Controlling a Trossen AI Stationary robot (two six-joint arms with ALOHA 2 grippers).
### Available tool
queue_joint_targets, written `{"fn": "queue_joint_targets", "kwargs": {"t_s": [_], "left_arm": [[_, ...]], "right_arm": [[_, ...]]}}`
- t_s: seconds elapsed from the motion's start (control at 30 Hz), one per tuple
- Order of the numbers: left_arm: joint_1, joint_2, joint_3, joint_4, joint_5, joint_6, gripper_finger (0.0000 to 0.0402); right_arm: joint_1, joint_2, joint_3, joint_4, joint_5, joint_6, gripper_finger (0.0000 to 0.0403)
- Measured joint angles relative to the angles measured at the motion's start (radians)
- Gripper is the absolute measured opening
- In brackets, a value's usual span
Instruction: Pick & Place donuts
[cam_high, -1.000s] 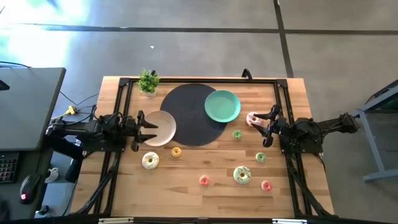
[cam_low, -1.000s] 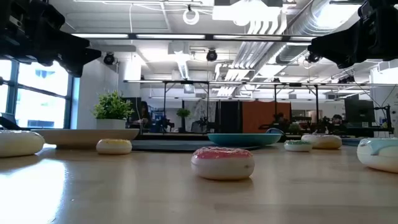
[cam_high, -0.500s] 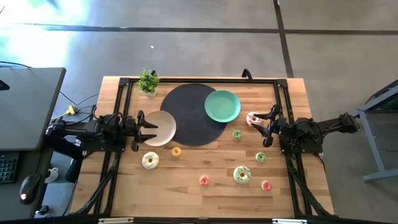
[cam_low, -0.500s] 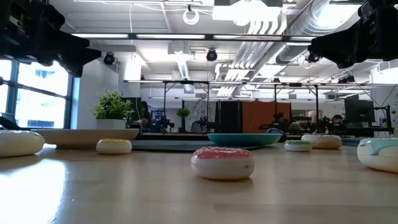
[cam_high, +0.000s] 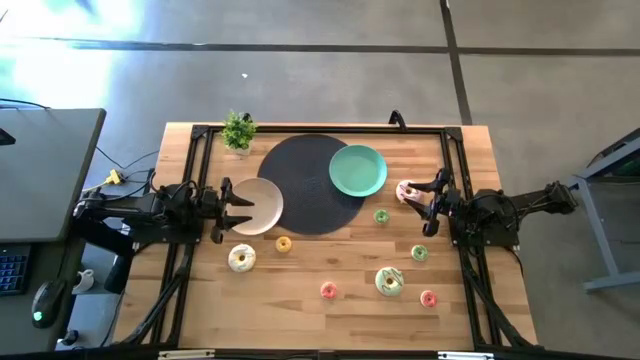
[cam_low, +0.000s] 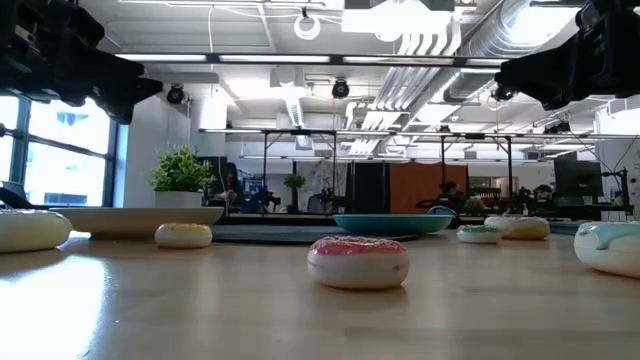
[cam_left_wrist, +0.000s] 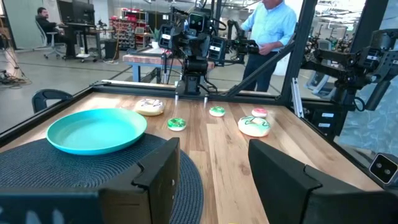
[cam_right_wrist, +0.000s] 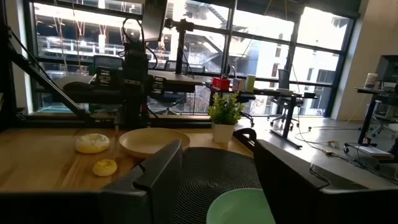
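Wooden table (cam_high: 330, 310), donuts (cam_high: 389, 281) unmoved, pincers unchanged

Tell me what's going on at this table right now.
Nothing is being handled yet. The left end effector hangs open over the beige plate, and the right end effector hangs open near the pink-frosted donut. The other donuts lie loose on the wooden table, such as the cream one and the small yellow one. The teal plate holds nothing.

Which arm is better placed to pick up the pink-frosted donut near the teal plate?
The right gripper, probably: the pink-frosted donut lies just beside its open fingers. The left gripper waits open across the table, over the beige plate.
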Motion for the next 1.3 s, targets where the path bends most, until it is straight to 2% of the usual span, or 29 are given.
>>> {"fn": "queue_joint_targets", "kwargs": {"t_s": [1.17,1.3], "left_arm": [[0.0,0.0,0.0,0.005,0.0,0.0,0.019],[0.0,0.0,0.003,0.084,-0.002,-0.048,0.019]], "right_arm": [[0.0,0.0,0.0,0.0,0.0,0.0,0.0197],[0.0,0.0,0.0,0.0,0.0,0.0,0.0197]]}}
